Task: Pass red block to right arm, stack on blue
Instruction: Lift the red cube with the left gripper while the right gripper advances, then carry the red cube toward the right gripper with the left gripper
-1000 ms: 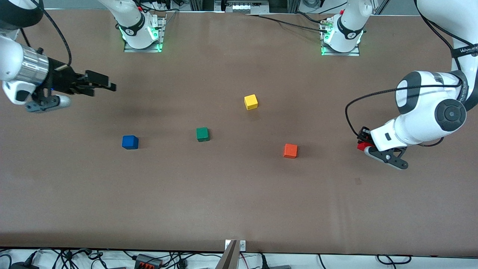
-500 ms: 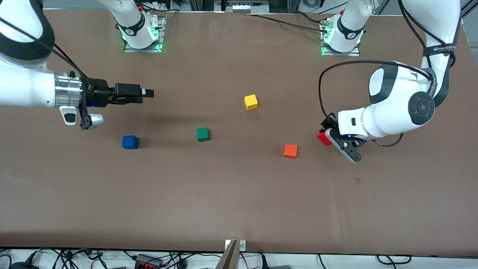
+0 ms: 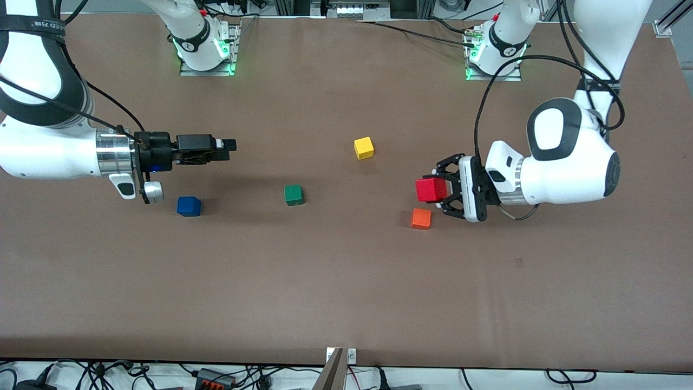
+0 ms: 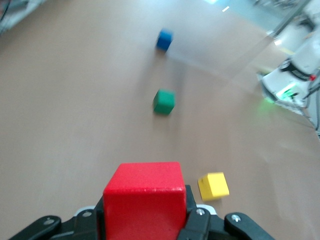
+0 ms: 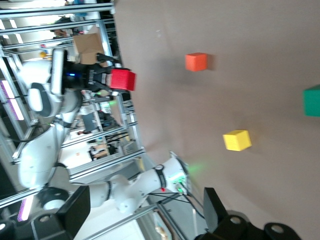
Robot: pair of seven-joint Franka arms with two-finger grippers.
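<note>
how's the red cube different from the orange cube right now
The bright red cube is shut in the left gripper above the brown table; the orange cube lies free on it. Red sits between black fingers; nothing touches orange. Both are plain-faced cubes that look the same size.

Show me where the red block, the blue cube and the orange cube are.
red block [image 3: 431, 189], front view, its top face, held in the left gripper.
blue cube [image 3: 188, 206], front view, its top face.
orange cube [image 3: 420, 218], front view, its top face.

The red block [image 4: 144, 199] looked matt, faintly grainy. The table [image 3: 346, 292] was a matt brown sheet. The arms' shells [image 3: 568, 162] shone as glossy white plastic.
</note>
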